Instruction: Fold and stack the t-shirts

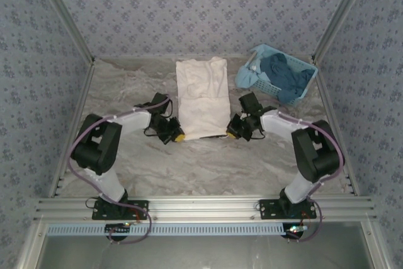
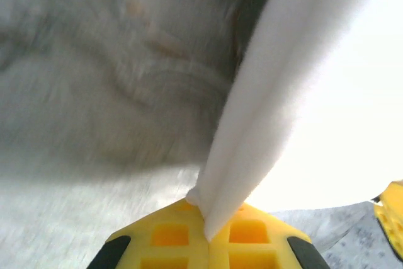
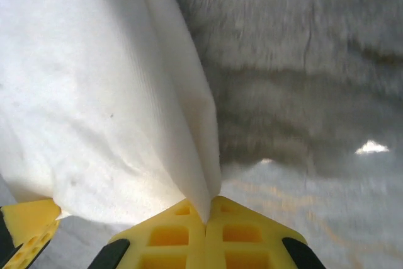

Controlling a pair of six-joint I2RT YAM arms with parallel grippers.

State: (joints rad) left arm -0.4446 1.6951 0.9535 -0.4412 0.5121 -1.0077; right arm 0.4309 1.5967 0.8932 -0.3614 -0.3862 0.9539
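A cream t-shirt (image 1: 201, 96) lies as a long folded strip down the middle of the marble table, sleeves tucked in. My left gripper (image 1: 178, 137) is shut on its near left corner, and my right gripper (image 1: 230, 133) is shut on its near right corner. In the left wrist view the white cloth (image 2: 283, 92) rises from between the closed yellow fingers (image 2: 165, 234). The right wrist view has the cloth (image 3: 94, 92) pinched in the same way between yellow fingers (image 3: 245, 234), the hem lifted off the table.
A light blue lattice basket (image 1: 279, 74) with dark blue garments (image 1: 286, 75) stands at the back right, close to the shirt's far corner. Patterned walls enclose the table (image 1: 208, 165) on three sides. An aluminium rail (image 1: 201, 207) runs along the near edge.
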